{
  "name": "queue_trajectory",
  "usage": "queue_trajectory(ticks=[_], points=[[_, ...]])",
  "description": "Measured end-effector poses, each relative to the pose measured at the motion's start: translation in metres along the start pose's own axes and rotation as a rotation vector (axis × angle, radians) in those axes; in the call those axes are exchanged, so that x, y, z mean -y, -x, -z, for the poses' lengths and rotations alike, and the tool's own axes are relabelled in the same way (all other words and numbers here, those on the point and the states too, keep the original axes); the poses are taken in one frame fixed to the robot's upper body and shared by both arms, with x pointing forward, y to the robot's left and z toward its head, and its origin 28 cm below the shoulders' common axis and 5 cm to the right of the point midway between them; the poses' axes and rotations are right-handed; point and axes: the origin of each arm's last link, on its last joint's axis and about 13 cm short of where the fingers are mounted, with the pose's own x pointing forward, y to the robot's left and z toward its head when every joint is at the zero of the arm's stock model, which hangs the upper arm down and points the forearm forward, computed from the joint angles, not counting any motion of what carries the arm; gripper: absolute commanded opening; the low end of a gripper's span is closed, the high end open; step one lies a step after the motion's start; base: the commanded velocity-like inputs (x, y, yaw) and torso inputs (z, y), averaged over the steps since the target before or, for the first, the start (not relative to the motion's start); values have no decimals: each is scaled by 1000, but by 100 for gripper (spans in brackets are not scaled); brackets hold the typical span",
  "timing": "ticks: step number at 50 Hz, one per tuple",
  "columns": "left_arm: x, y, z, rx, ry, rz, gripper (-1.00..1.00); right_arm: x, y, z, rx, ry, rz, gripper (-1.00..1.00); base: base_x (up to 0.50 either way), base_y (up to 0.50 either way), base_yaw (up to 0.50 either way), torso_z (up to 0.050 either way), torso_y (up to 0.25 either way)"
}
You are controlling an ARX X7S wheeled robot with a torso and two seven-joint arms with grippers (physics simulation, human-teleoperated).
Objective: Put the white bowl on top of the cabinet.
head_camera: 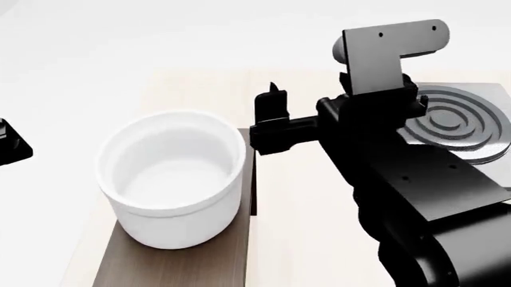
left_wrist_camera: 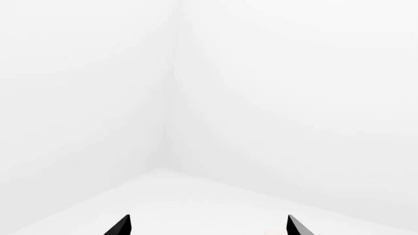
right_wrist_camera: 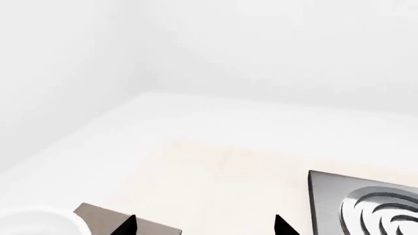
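Observation:
The white bowl [head_camera: 172, 179] stands upright on the grey-brown top of the cabinet [head_camera: 183, 263] in the head view, with nothing holding it. My right gripper [head_camera: 267, 122] hovers just to the right of the bowl's rim and apart from it. In the right wrist view that gripper [right_wrist_camera: 205, 226] is open and holds nothing; the cabinet's corner [right_wrist_camera: 104, 215] and a sliver of the bowl's rim [right_wrist_camera: 33, 220] show beside one fingertip. The left gripper [left_wrist_camera: 209, 226] is open too, facing a bare white corner. Only a small part of it [head_camera: 12, 143] shows at the head view's left edge.
A square dark-grey stove plate [head_camera: 463, 125] with concentric rings lies on the pale wooden table [head_camera: 303, 197], right of the cabinet; it also shows in the right wrist view [right_wrist_camera: 365, 205]. My right arm covers much of the table's right half. White walls stand behind.

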Motion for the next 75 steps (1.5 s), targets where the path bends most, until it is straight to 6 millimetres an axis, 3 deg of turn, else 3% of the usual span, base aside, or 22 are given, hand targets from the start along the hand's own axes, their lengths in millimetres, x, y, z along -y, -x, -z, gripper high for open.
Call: queue_trajectory(ticks=[20,47,75], points=[[0,-1,0,2,0,-4,100,17,26,33,21,55,157,100,0,0,0,0,0],[0,-1,1,3,-4,-2,100,25,49,59,30,118,294,100,0,0,0,0,0],[1,0,-1,7,4,3,100,32,68,61,127,298,444,100,0,0,0,0,0]])
